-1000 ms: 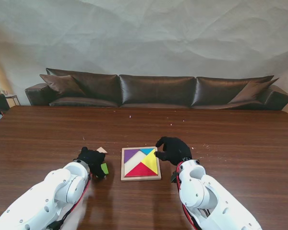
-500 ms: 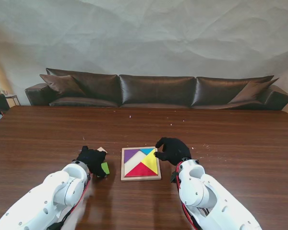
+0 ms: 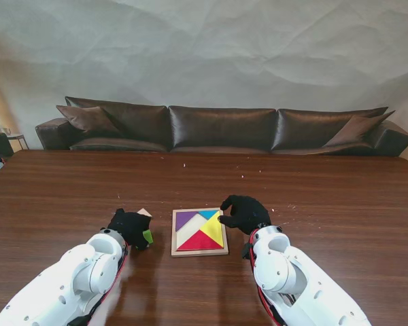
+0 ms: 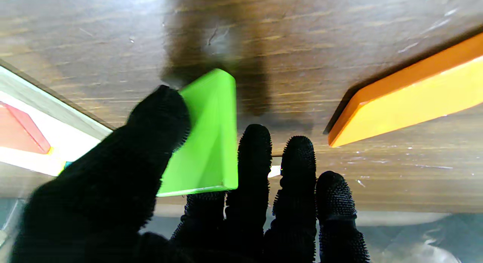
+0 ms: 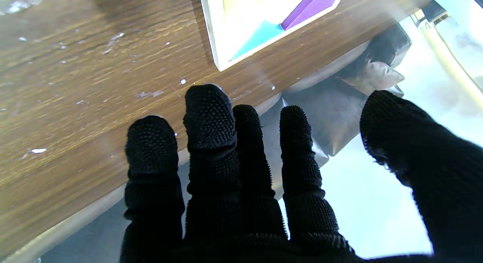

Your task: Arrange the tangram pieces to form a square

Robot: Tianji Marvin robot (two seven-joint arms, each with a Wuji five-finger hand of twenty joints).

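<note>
tangram tray (image 3: 199, 252) lying on the brown bench (image 3: 326, 197), with purple, blue, yellow and red pieces inside. green piece (image 4: 207, 142) pinched between thumb and fingers (image 4: 256, 149) of left robot hand (image 3: 130, 226), just left of the tray. orange piece (image 4: 407, 100) flat on the bench nearby. right robot hand (image 3: 243, 212) at the tray's far right corner, fingers spread, gripping nothing.

A tray (image 3: 199, 252) is set on the table (image 3: 340, 204), with tangram pieces (image 3: 200, 231) laid in it. The left robot hand (image 3: 130, 226) is placed just left of it, the right robot hand (image 3: 243, 212) at its right far corner. A sofa (image 3: 221, 129) is seen behind the table.
</note>
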